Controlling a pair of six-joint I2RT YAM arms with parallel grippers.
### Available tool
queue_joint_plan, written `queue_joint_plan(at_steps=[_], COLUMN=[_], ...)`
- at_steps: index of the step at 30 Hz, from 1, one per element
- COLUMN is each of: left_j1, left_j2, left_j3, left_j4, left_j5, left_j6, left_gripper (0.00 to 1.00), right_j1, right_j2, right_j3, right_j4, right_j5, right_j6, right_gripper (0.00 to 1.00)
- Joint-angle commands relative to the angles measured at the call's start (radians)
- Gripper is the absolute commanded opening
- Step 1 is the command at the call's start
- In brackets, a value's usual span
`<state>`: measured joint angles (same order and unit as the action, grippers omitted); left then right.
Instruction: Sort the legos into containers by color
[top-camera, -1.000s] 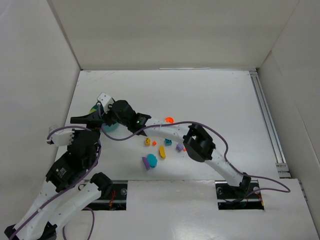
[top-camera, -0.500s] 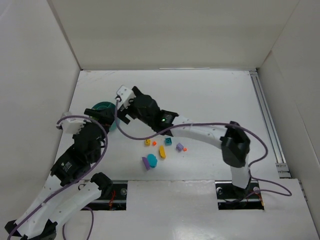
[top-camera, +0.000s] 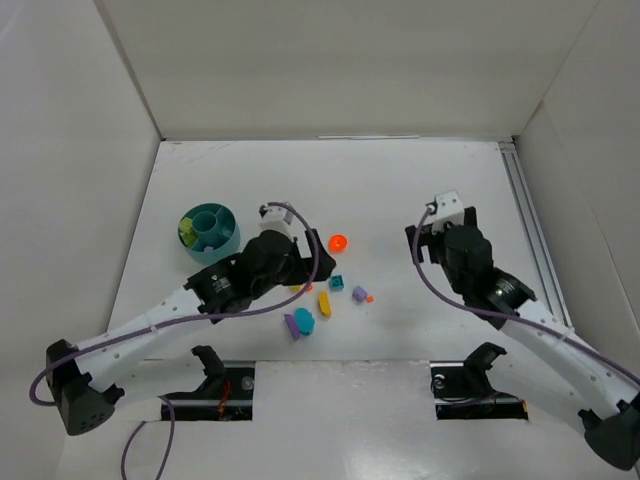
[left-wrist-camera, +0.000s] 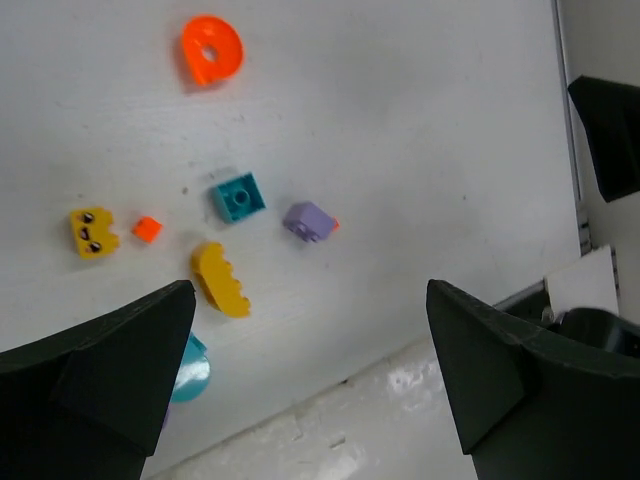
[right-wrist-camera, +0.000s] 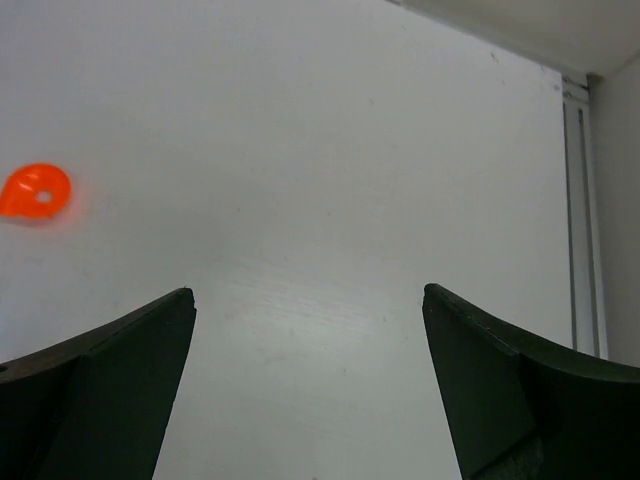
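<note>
1. The legos (top-camera: 337, 283) lie loose at the centre of the top view. They are seen directly below the left gripper (left-wrist-camera: 310, 290), whose jaws are spread wide and empty.
2. The right gripper (right-wrist-camera: 307, 292) is also released, over bare table (right-wrist-camera: 350, 150) right of centre.
3. The teal dish (top-camera: 209, 232) stands apart at the left.
4. Small orange, teal, purple and yellow pieces are seen.

The right end effector (right-wrist-camera: 308, 293) has spread wide and pulled away from the teal dish (top-camera: 230, 241) to the right side; the left end effector (left-wrist-camera: 310, 286) has moved out over the legos (top-camera: 324, 303)
</note>
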<state>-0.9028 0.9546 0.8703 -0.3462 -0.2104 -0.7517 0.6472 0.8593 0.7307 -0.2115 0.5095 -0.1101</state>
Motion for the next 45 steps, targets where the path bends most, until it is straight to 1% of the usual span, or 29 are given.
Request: queue_joint_plan(at_steps=[1, 2, 3, 4, 5, 6, 8, 9, 13, 19, 21, 23, 24, 25, 28, 32, 34, 36, 37, 38, 39, 42, 45], left_j1=[-0.128, -0.165, -0.217, -0.226, -0.226, -0.238, -0.248, -0.248, -0.248, -0.248, -0.248, -0.248, -0.239, -0.239, -0.217, -0.179, -0.179, -0.179, -0.179, -0.179, -0.179, -0.179, -0.179], left_j2=[0.065, 0.150, 0.201, 0.255, 0.354, 0.398, 0.462, 0.510, 0.605, 0.760, 0.794, 0.829, 0.838, 0.848, 0.859, 0.868, 0.878, 0.888, 0.900, 0.900, 0.914, 0.924, 0.924], left_j3=[0.036, 0.073, 0.100, 0.134, 0.198, 0.223, 0.255, 0.265, 0.315, 0.398, 0.426, 0.456, 0.457, 0.457, 0.457, 0.432, 0.432, 0.432, 0.444, 0.444, 0.444, 0.444, 0.426], left_j4=[0.013, 0.000, -0.026, -0.060, -0.136, -0.166, -0.191, -0.177, -0.159, -0.140, -0.154, -0.180, -0.180, -0.180, -0.180, -0.160, -0.160, -0.160, -0.160, -0.160, -0.160, -0.160, -0.151], left_j5=[-0.004, -0.026, -0.047, -0.069, -0.079, -0.090, -0.102, -0.090, -0.090, -0.070, -0.070, -0.095, -0.095, -0.095, -0.073, -0.064, -0.064, -0.064, -0.064, -0.064, -0.054, -0.041, -0.023], left_j6=[-0.084, -0.115, -0.148, -0.175, -0.239, -0.268, -0.323, -0.339, -0.403, -0.422, -0.435, -0.463, -0.472, -0.472, -0.505, -0.505, -0.505, -0.505, -0.505, -0.505, -0.496, -0.495, -0.495], left_gripper=[1.00, 1.00, 1.00, 1.00, 1.00, 1.00, 1.00, 0.97, 0.95, 0.91, 0.89, 0.85, 0.83, 0.82, 0.77, 0.74, 0.73, 0.69, 0.69, 0.64, 0.63, 0.61, 0.56], right_j1=[-0.033, -0.058, -0.072, -0.083, -0.092, -0.110, -0.125, -0.126, -0.147, -0.147, -0.147, -0.147, -0.147, -0.147, -0.147, -0.147, -0.147, -0.147, -0.147, -0.147, -0.147, -0.147, -0.147], right_j2=[-0.126, -0.149, -0.185, -0.201, -0.216, -0.230, -0.262, -0.272, -0.302, -0.312, -0.312, -0.312, -0.312, -0.312, -0.321, -0.330, -0.330, -0.330, -0.330, -0.330, -0.330, -0.330, -0.330], right_j3=[-0.071, -0.086, -0.111, -0.120, -0.129, -0.145, -0.158, -0.159, -0.171, -0.171, -0.183, -0.183, -0.183, -0.183, -0.192, -0.192, -0.201, -0.201, -0.201, -0.201, -0.201, -0.201, -0.201], right_j4=[-0.227, -0.253, -0.290, -0.311, -0.327, -0.345, -0.365, -0.365, -0.365, -0.344, -0.333, -0.333, -0.333, -0.333, -0.322, -0.322, -0.313, -0.313, -0.313, -0.313, -0.313, -0.313, -0.313], right_j5=[0.078, 0.078, 0.087, 0.098, 0.109, 0.122, 0.142, 0.152, 0.152, 0.152, 0.152, 0.152, 0.152, 0.152, 0.143, 0.142, 0.142, 0.142, 0.142, 0.142, 0.142, 0.142, 0.142], right_j6=[0.090, 0.099, 0.115, 0.133, 0.142, 0.142, 0.159, 0.159, 0.159, 0.139, 0.139, 0.139, 0.130, 0.130, 0.130, 0.121, 0.121, 0.121, 0.121, 0.121, 0.121, 0.121, 0.121], right_gripper=[1.00, 1.00, 1.00, 1.00, 1.00, 1.00, 1.00, 1.00, 1.00, 1.00, 1.00, 1.00, 1.00, 1.00, 1.00, 1.00, 1.00, 1.00, 1.00, 1.00, 1.00, 1.00, 1.00])
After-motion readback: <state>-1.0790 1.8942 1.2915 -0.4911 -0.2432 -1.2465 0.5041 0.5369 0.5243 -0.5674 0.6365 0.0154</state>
